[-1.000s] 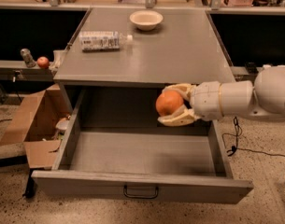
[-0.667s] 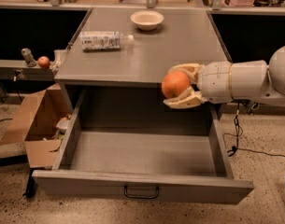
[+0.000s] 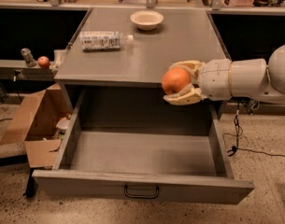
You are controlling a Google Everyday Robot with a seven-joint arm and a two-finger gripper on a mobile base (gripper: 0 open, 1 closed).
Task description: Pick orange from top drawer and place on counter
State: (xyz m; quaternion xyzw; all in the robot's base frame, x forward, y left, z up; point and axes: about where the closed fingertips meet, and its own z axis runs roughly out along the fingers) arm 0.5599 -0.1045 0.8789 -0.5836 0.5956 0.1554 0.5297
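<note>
The orange (image 3: 175,80) is round and reddish-orange, held between the cream fingers of my gripper (image 3: 180,81). The gripper is shut on it and holds it in the air at the counter's front edge, right of centre, above the open top drawer (image 3: 142,153). The drawer is pulled fully out, grey, with a small black wire handle (image 3: 141,192) on its front panel, and its inside looks bare. The counter (image 3: 146,45) is the flat grey top of the cabinet. My white arm (image 3: 245,78) reaches in from the right.
On the counter lie a plastic water bottle (image 3: 102,40) at the left and a white bowl (image 3: 146,18) at the back. A small red fruit (image 3: 43,61) sits on a bench at the left. An open cardboard box (image 3: 37,125) stands on the floor beside the drawer.
My gripper has risen with the orange from just above the drawer's back right part to the level of the counter's front edge.
</note>
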